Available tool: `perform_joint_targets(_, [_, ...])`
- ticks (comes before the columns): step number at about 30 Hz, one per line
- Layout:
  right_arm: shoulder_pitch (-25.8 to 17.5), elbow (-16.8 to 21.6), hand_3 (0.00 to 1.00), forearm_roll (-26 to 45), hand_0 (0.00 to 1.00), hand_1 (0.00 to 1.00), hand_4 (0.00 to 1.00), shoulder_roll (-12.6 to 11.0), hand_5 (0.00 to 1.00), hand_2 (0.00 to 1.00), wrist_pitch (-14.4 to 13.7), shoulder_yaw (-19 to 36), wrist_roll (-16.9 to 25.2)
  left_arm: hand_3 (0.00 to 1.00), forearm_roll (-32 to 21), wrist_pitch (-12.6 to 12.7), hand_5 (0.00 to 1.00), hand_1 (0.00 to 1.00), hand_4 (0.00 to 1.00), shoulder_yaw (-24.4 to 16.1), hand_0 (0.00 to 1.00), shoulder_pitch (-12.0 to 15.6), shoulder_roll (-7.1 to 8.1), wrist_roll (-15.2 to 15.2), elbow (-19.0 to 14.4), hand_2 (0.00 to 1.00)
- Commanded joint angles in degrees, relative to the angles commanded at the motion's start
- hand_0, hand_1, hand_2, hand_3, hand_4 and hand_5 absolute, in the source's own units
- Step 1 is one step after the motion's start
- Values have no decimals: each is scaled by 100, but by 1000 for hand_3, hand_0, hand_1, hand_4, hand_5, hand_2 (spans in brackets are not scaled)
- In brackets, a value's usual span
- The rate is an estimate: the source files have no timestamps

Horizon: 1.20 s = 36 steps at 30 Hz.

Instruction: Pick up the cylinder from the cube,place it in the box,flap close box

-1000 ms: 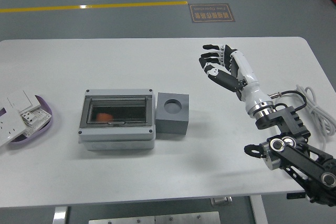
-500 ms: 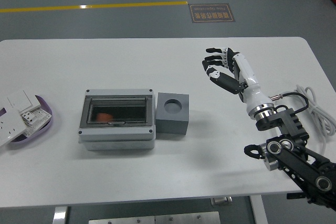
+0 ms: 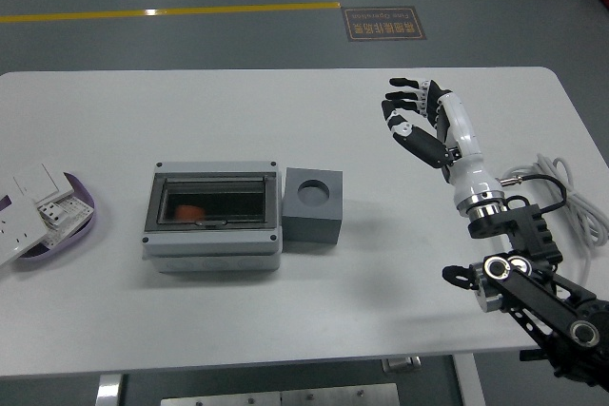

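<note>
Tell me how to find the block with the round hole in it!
Start at the big grey box with the see-through lid, left of the middle of the white table. Right against its right side sits a smaller dark grey cube. It is the only thing with a round hole sunk in its top.

Floor sign [image 3: 383, 23] w/ print, too blurred to read.

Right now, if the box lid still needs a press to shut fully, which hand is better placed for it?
The right hand, probably. It is the only hand in view, open above the table to the right of the cube and the box. The left arm does not show.
</note>
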Motion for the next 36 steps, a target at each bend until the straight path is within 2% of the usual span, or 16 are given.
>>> perform_joint_targets(5, [-13,-342,661,803,740,636,641,37,248,628,3,-58,606,632,-67,-48,213,623,693,2,597,-16,-13,-46,12,611])
perform_joint_targets(10, [8,-451,666,1432,734,633,640,61,252,624,-41,-107,910,634,-106,-68,212,623,696,5,597,-9,-22,-66,21,612])
perform_joint_targets(15, [34,-470,664,1672,730,628,641,55,247,621,-58,-146,978,635,-135,-68,213,623,702,30,597,-25,-29,-68,23,612])
perform_joint_targets(36, [-84,-542,659,1937,725,631,621,-31,219,618,-9,-326,1103,635,-230,-74,227,623,713,179,597,-25,17,-83,17,613])
